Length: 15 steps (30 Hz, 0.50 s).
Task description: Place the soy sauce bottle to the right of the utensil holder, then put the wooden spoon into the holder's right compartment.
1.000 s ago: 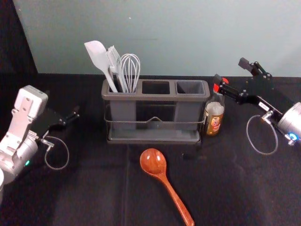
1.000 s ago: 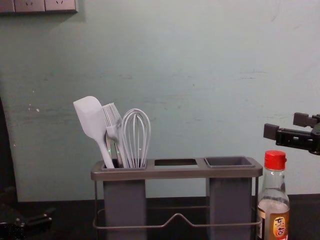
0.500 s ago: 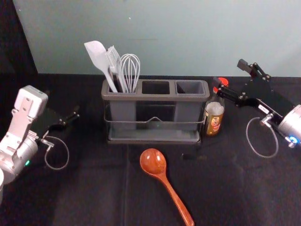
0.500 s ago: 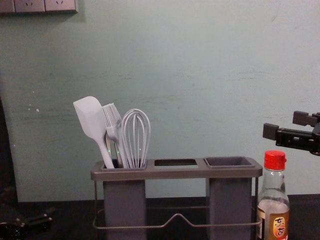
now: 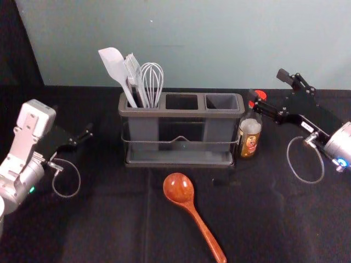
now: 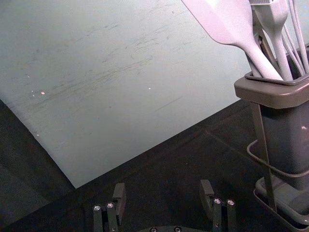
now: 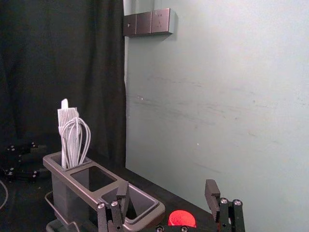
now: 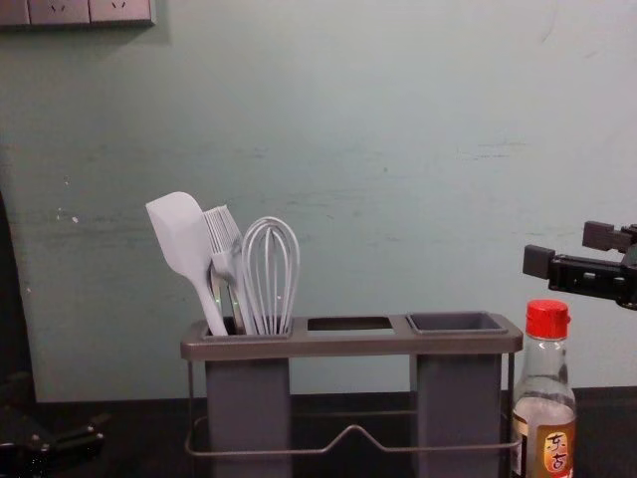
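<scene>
The soy sauce bottle (image 5: 250, 134) stands just beside the holder (image 5: 181, 113), right of centre in the head view, so I judge the wooden spoon (image 5: 179, 188) comes next. It lies at lower centre, down and left from the right gripper (image 5: 269, 86), which has its fingers spread; the handle slants to lower right, toward this arm's side. The left gripper (image 6: 162, 191), also spread, waits at left. One right finger covers part of the bottle's neck; chest view cuts its base.

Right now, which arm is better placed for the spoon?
Right, likely: the spoon handle angles rightward, and the right gripper, open above the bottle, is closer to the empty right compartment.
</scene>
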Each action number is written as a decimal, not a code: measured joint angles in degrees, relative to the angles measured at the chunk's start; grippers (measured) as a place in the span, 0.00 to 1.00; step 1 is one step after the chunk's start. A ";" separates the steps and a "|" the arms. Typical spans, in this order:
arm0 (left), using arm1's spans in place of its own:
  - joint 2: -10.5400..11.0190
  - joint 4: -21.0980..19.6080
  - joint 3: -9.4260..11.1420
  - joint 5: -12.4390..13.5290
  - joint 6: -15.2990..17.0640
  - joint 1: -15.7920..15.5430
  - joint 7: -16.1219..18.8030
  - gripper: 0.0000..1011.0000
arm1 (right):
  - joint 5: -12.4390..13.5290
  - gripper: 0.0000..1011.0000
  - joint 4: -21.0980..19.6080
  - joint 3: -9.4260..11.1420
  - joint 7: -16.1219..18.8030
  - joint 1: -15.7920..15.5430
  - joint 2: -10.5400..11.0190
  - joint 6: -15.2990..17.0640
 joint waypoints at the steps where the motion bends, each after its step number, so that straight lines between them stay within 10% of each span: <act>1: 0.00 0.00 0.00 0.00 0.00 0.00 -0.01 0.99 | -0.13 0.99 -0.03 0.00 -0.05 -0.01 0.03 -0.08; 6: 0.00 0.00 0.00 0.00 0.00 0.00 0.00 0.99 | -2.72 0.99 -1.95 0.46 -3.00 -1.67 -0.23 -1.08; 15: 0.00 0.00 0.00 0.00 0.00 0.00 0.00 0.99 | -1.11 0.99 -12.31 2.80 -5.48 -9.02 1.99 9.29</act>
